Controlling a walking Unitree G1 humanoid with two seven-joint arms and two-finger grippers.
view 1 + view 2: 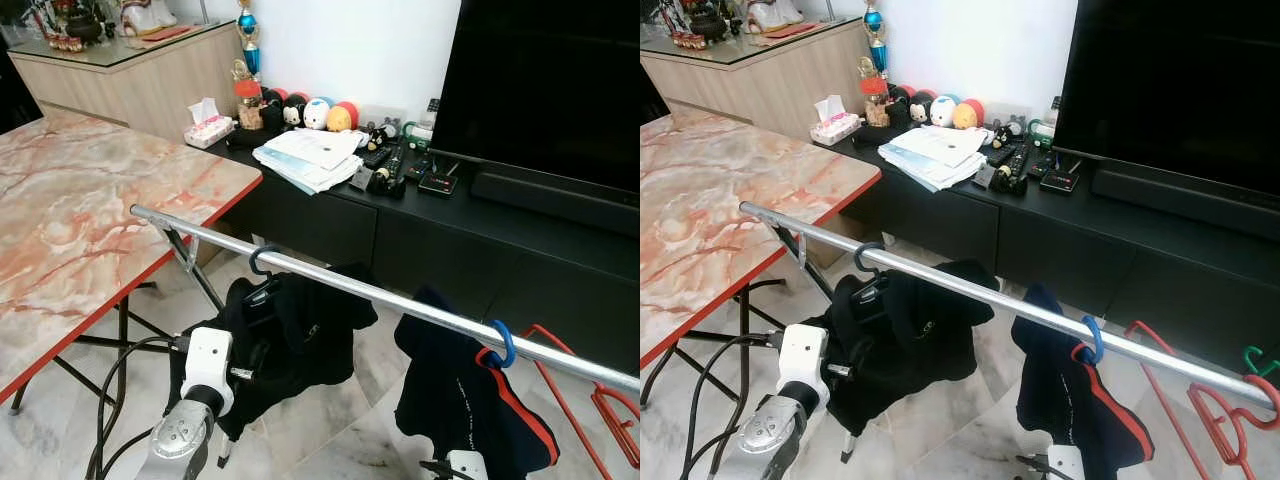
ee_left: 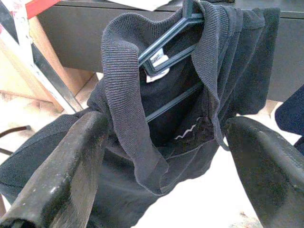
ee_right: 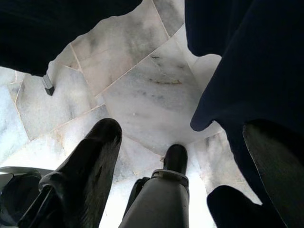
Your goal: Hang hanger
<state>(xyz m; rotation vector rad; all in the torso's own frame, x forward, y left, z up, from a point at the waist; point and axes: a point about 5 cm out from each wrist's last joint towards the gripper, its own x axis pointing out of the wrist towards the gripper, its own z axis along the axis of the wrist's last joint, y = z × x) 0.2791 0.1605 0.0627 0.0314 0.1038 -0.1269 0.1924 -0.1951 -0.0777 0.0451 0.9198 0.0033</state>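
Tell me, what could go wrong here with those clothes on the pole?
The black garment sits bunched and lopsided on its dark hanger, so it may slide off. The left gripper, jaws open around the fabric, could snag it when pulling away. The metal rod is about level, but hangers might slide along it.

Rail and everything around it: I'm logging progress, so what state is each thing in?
Rail: horizontal, carrying two garments.
Black garment: hung by dark hanger hook.
Navy garment: hung by blue hook.
Left tool: open, facing the black garment's collar.
Right tool: open, pointing at the floor.
Red hangers: empty.
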